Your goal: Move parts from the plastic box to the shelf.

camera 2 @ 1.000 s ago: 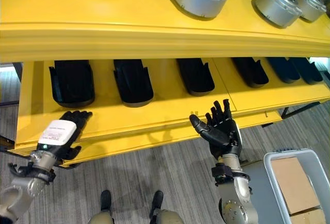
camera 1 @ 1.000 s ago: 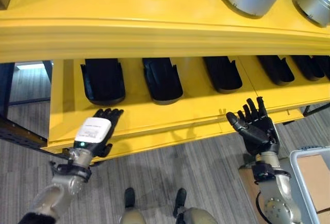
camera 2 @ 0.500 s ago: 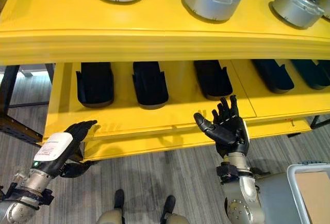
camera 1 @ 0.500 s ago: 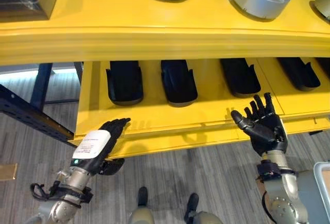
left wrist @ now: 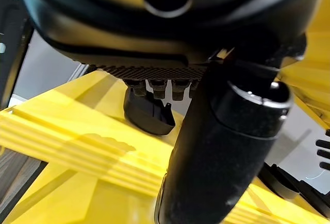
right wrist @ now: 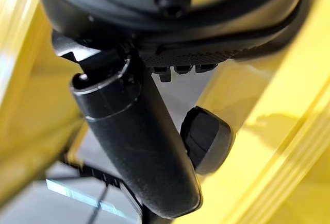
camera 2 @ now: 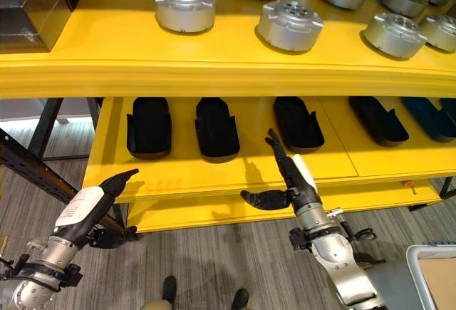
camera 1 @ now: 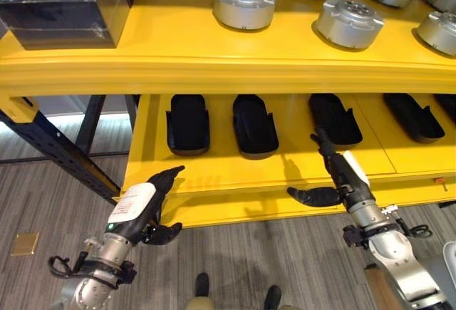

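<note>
Several silver round metal parts (camera 1: pixel 244 5) stand on the top level of the yellow shelf (camera 1: pixel 214 68). The lower level (camera 1: pixel 228 164) holds a row of black cradles (camera 1: pixel 255 115), all empty. My left hand (camera 1: pixel 142 204) hovers open at the lower level's front left corner, holding nothing. My right hand (camera 1: pixel 342 174) is open too, turned edge-on, its straight fingers reaching over the lower level toward a cradle (camera 1: pixel 335 117), with the thumb spread out below the shelf edge. A corner of the grey plastic box (camera 2: pixel 415 264) shows at the lower right, behind the right arm.
A dark see-through box (camera 1: pixel 64 0) sits at the left end of the top level. A dark blue rack beam (camera 1: pixel 57 153) slants down left of the shelf. Grey striped floor lies below. Cardboard (camera 2: pixel 438 281) sits in the plastic box.
The camera has tilted up and shifted left, bringing the top level into view. My right hand has turned from palm-facing to edge-on and stretched over the lower level. The left hand stays near the shelf's front edge.
</note>
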Controlling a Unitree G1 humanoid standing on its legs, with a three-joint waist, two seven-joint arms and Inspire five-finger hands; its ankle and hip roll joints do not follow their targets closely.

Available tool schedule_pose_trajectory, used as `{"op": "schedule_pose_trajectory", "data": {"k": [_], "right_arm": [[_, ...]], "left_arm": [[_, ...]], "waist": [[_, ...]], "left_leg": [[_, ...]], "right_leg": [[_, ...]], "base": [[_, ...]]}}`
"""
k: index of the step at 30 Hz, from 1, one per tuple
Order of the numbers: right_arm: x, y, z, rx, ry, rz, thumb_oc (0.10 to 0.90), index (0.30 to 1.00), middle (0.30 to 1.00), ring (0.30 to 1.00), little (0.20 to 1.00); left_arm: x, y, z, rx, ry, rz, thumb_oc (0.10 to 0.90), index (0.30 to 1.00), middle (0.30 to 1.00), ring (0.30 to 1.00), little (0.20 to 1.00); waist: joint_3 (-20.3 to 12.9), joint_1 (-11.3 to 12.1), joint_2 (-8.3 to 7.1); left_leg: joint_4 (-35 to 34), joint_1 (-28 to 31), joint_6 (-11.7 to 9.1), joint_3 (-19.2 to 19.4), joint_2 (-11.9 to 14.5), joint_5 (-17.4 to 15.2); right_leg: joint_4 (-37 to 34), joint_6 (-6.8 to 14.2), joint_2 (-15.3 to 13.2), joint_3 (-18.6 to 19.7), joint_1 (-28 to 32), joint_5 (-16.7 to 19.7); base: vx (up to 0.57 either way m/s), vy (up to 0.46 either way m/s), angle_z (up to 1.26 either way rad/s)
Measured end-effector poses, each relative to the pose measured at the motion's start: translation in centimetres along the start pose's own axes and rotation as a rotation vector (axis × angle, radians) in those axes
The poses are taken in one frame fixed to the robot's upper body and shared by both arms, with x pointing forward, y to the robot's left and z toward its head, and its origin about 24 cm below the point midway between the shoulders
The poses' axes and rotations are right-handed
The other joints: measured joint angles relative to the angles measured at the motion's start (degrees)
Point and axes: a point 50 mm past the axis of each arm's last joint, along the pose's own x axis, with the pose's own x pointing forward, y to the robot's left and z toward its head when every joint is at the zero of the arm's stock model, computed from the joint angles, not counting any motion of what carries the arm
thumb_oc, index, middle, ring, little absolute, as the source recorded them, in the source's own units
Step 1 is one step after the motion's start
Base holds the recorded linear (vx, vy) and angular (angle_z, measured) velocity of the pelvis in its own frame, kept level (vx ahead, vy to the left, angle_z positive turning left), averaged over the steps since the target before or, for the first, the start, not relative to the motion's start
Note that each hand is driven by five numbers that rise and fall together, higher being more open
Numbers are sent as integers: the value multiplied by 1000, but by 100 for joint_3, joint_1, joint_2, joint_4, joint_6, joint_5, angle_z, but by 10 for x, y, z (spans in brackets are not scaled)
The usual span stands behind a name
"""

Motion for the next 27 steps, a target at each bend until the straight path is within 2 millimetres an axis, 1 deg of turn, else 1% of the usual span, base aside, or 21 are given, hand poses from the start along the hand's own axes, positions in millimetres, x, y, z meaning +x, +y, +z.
{"op": "schedule_pose_trajectory", "data": {"k": [4,5,7,10,12,16,17,22,25,27], "right_arm": [[2,6,2,-260,-31,72,900,1000,1000,1000,1000],[2,6,2,-278,-34,74,900,1000,1000,1000,1000],[10,6,9,-471,-93,122,900,1000,1000,1000,1000],[20,14,19,-616,-180,167,900,1000,1000,1000,1000],[22,17,22,-663,-210,181,900,1000,1000,1000,1000],[27,19,4,-771,-155,221,900,1000,1000,1000,1000],[28,20,3,-783,-156,226,900,1000,1000,1000,1000],[28,28,4,-770,-174,241,900,1000,1000,1000,1000],[30,27,6,-768,-182,225,900,1000,1000,1000,1000],[30,27,6,-769,-181,225,900,1000,1000,1000,1000]], "left_arm": [[-2,-1,-1,1,6,16,900,1000,1000,1000,1000],[-3,-1,-1,1,7,13,900,1000,1000,1000,1000],[-2,-3,1,2,-1,12,900,1000,1000,1000,1000],[-2,-6,3,3,-18,9,900,1000,1000,1000,1000],[-1,-6,4,22,-30,7,900,1000,1000,1000,1000],[0,-8,6,26,-37,2,900,1000,1000,1000,1000],[0,-8,5,26,-36,3,900,1000,1000,1000,1000],[3,-6,5,29,-40,19,900,1000,1000,1000,1000],[6,-3,7,34,-50,40,900,1000,1000,1000,1000],[7,-3,7,41,-53,42,900,1000,1000,1000,1000]], "waist": [[0,4,0],[0,7,0],[0,7,1],[1,14,1],[3,93,5],[35,192,51],[52,203,62],[132,198,64],[313,213,58],[427,245,26]], "left_leg": [[0,-10,6,-69,-13,9],[0,-12,6,-75,-13,9],[1,-13,9,-82,-16,12],[1,-12,8,-86,-17,14],[1,-14,11,-87,-22,16],[1,-53,17,-114,-34,18],[1,-78,19,-122,-38,19],[2,-91,21,-127,-41,23],[2,-88,21,-127,-43,25],[2,-94,22,-126,-51,24]], "right_leg": [[0,2,-9,-35,13,3],[0,3,-10,-40,15,2],[0,4,-11,-45,17,2],[0,6,5,-50,17,0],[0,9,-1,-53,18,-2],[-1,68,-33,-101,9,-45],[-1,75,-35,-128,-3,-51],[-1,82,-33,-156,-7,-68],[0,72,-26,-159,-3,-62],[0,55,-23,-162,-7,-51]], "base": [[1,-3,4],[2,-7,5],[0,0,0],[0,0,0],[0,0,0],[-4,8,5],[4,6,9],[0,1,1],[0,0,0],[0,0,0]]}}
